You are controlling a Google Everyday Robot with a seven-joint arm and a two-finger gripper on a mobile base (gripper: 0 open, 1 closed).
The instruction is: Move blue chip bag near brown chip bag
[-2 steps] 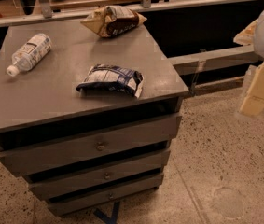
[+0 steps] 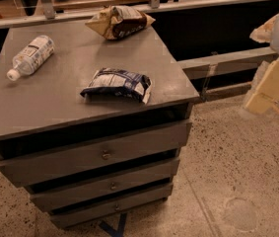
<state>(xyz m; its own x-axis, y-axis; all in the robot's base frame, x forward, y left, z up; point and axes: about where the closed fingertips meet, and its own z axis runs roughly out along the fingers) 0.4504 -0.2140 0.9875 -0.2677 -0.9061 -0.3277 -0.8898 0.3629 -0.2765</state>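
The blue chip bag (image 2: 117, 84), navy with white patches, lies near the front right of the grey cabinet top (image 2: 55, 102). The brown chip bag (image 2: 119, 21), tan with a dark brown panel, lies at the back edge of the top, well behind the blue bag. My gripper (image 2: 269, 85) shows as blurred beige and white parts at the right edge of the view. It is off to the right of the cabinet, apart from both bags and holding nothing that I can see.
A clear plastic bottle (image 2: 30, 56) with a white label lies on its side at the left of the cabinet top. The cabinet has three drawers (image 2: 104, 154) below. A rail and dark shelf (image 2: 218, 63) run behind and to the right. Speckled floor (image 2: 237, 181) lies to the right.
The arm at the right edge has shifted slightly left and up. The two bags and the bottle have not moved.
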